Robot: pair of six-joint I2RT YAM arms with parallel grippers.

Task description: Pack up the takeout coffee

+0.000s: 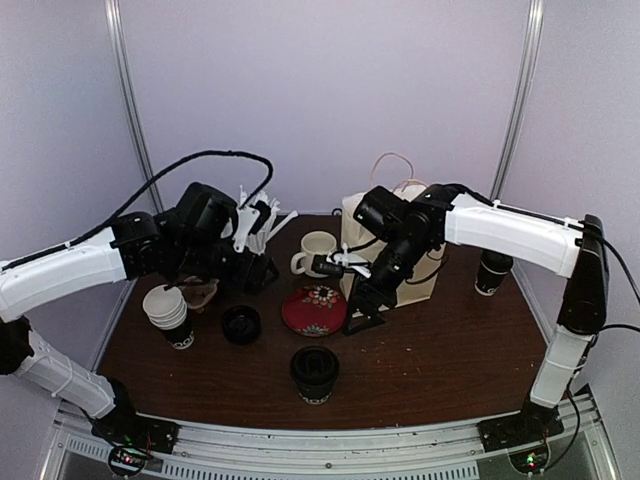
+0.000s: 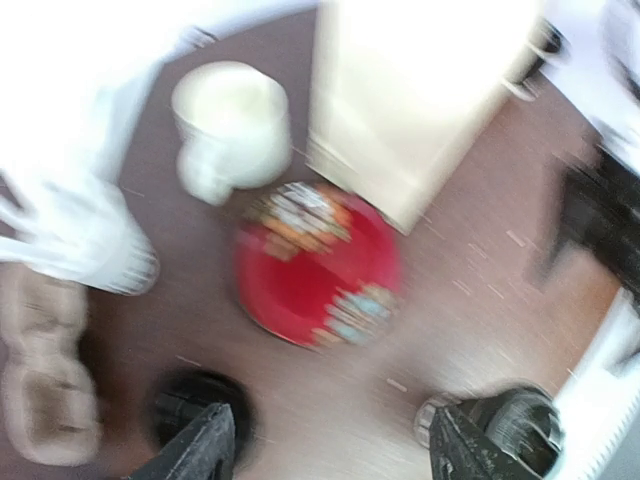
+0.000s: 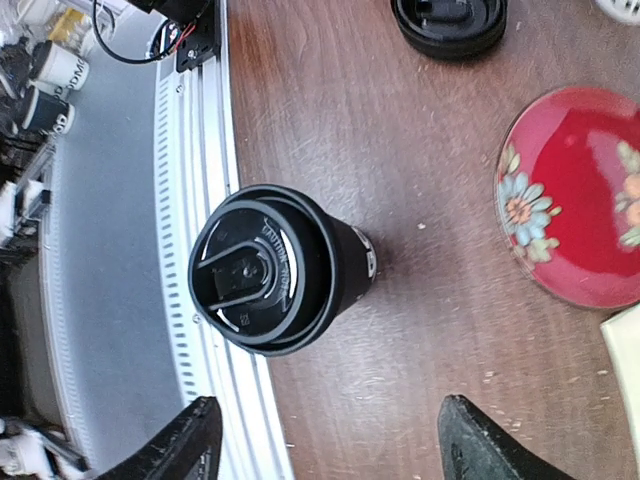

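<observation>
Right gripper (image 3: 328, 425): its two dark fingers are spread wide with nothing between them, over the bare brown table (image 3: 420, 330). Just ahead of the fingers, not touching them, stands the near cup (image 3: 275, 270), a black paper takeout cup with a black plastic lid. It is upright, close to the table's front rail. A red plate (image 3: 580, 195) with a flower pattern lies a little further in, and a loose black lid (image 3: 450, 20) lies to the left of that.

Left gripper (image 2: 330, 420): the view is blurred, but its fingers are also parted and hold nothing. They hang to the left of the same red plate.

From above, a cream paper bag (image 1: 395, 255) stands upright behind the plate, with a cream mug (image 1: 318, 250) to its left. The far cup (image 1: 492, 272), also black, stands alone past the bag at the table's right side, well apart from the near cup. A stack of white cups (image 1: 168, 312) sits at the left.

Handling, as a judgement: a paper cup is light and its wall is soft, so a hard squeeze could dent it or pop the lid. Whether it is filled cannot be told. The safest hold looks to be around the body just under the lid rim, gentle and kept upright
</observation>
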